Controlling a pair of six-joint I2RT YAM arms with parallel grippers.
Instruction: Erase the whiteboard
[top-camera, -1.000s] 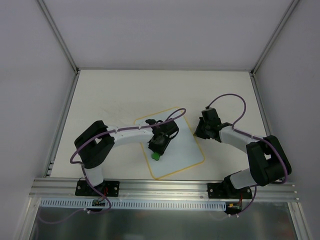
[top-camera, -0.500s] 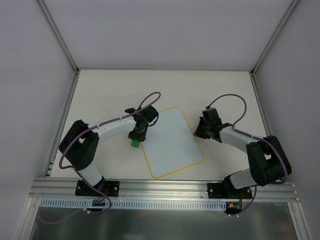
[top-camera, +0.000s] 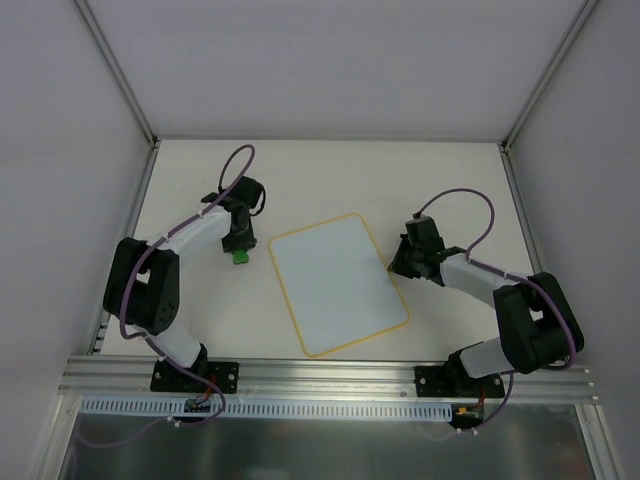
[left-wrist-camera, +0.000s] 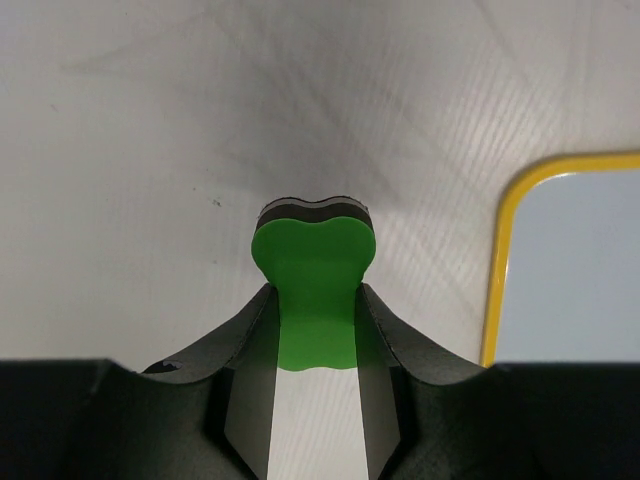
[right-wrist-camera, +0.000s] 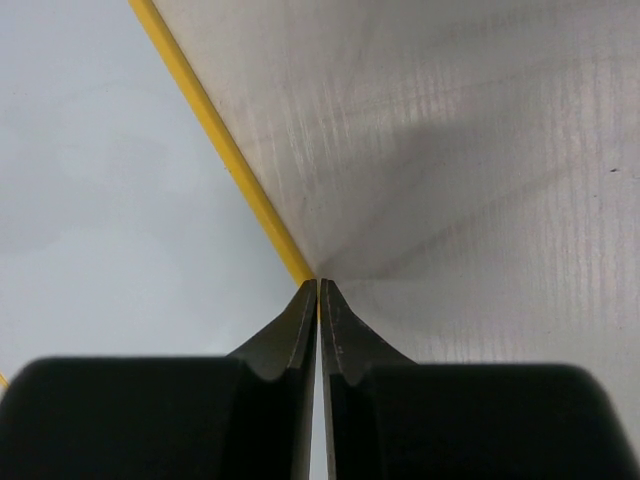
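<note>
Left gripper (left-wrist-camera: 312, 335) clamps green eraser (left-wrist-camera: 312, 265) beside clean-looking whiteboard (top-camera: 338, 285). Right gripper (right-wrist-camera: 318, 290), clenched empty, tips at its rim. Risk: high release bounces eraser onto board.

green eraser (top-camera: 240, 257): black-backed, left of centre | tabletop (top-camera: 330, 180): off-white, faintly scuffed | aluminium rail (top-camera: 330, 372): near edge

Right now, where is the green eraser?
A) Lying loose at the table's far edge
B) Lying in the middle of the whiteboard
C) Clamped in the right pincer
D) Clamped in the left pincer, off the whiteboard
D: the green eraser is clamped in the left pincer over the tabletop, beside the whiteboard and outside its yellow rim.
</note>
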